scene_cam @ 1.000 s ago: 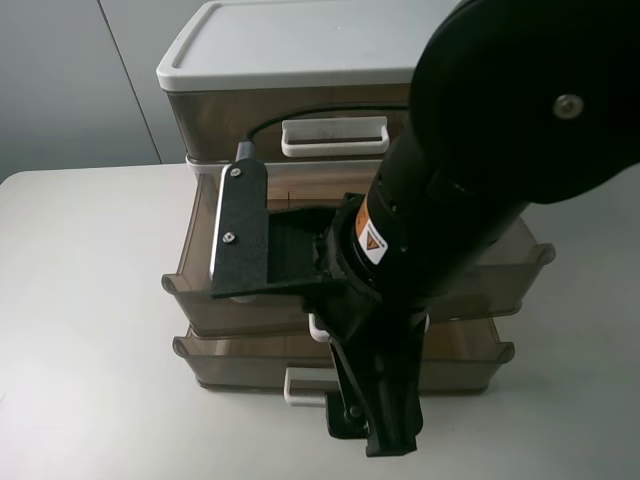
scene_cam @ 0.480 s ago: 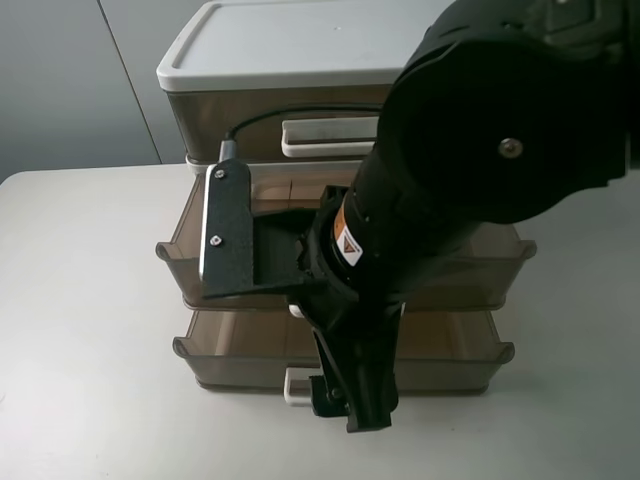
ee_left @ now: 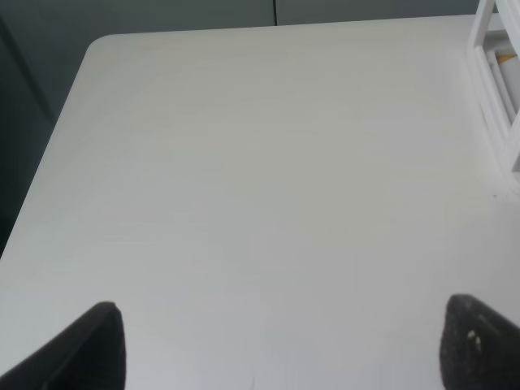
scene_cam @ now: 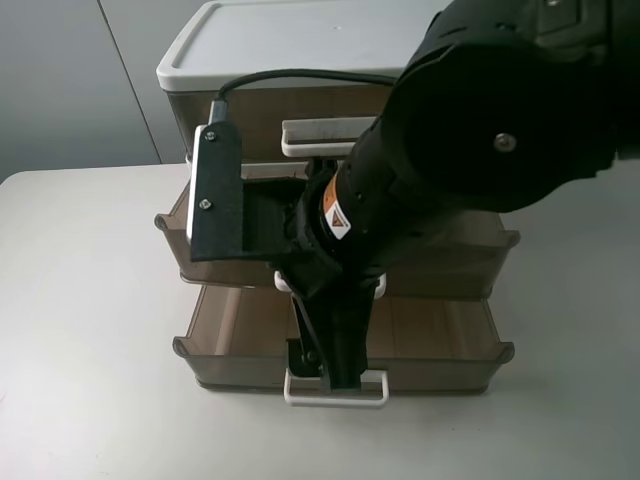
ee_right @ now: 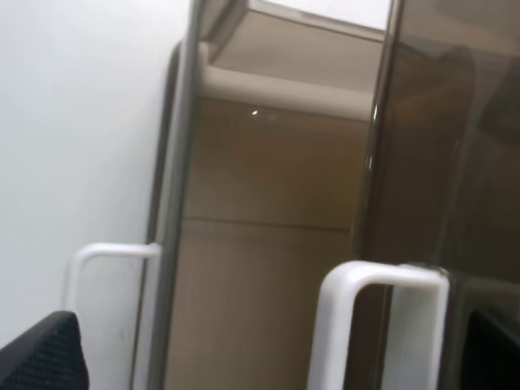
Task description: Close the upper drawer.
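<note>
A three-drawer cabinet with smoky brown drawers and white handles stands on the white table. Its top drawer is shut. The drawer below it stands partly out, and the lowest drawer stands further out. My right gripper hangs in front of the partly open drawer, pointing down, jaws open around its white handle. The lowest drawer's handle shows beside it. My left gripper is open and empty over bare table, outside the exterior view.
The white table spreads around the cabinet. A grey wall stands behind it. In the left wrist view a white frame sits at the table's far side, and the table's rounded corner is in sight.
My right arm has moved toward the cabinet, and the partly open drawer has slid back with it. The lowest drawer has not moved, so more of its inside shows.
</note>
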Robot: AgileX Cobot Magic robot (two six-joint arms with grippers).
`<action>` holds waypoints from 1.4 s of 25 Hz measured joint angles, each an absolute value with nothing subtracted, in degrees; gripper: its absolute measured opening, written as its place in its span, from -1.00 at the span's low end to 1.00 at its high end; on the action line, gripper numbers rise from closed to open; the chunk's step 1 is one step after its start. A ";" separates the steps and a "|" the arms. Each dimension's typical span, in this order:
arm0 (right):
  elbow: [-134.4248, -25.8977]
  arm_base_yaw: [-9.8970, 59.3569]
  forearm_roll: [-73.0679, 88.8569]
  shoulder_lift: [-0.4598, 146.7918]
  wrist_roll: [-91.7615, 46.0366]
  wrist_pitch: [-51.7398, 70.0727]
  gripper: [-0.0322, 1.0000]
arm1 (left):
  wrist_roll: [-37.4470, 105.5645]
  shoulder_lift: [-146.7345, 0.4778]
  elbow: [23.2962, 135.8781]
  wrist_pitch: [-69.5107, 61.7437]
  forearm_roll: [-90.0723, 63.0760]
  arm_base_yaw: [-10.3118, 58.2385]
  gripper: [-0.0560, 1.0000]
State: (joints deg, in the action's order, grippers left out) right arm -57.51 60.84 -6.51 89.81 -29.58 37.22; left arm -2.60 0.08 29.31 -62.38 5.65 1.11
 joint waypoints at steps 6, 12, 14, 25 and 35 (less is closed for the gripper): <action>-57.51 58.66 -8.67 91.42 -29.58 35.88 0.41 | -2.60 0.08 29.31 -62.38 5.65 1.11 0.51; -57.51 56.91 -11.44 92.87 -29.58 32.48 0.41 | -2.60 0.08 29.31 -62.38 5.65 1.11 0.51; -57.51 56.91 -12.16 93.29 -29.58 32.34 0.41 | -2.60 0.08 29.31 -62.38 5.65 1.11 0.51; -57.51 56.86 -10.86 88.83 -27.31 36.37 0.41 | -2.60 0.08 29.31 -62.38 5.65 1.11 0.51; -53.07 59.84 -0.79 85.11 -26.98 42.48 0.41 | -2.71 0.08 29.31 -62.38 5.65 1.11 0.51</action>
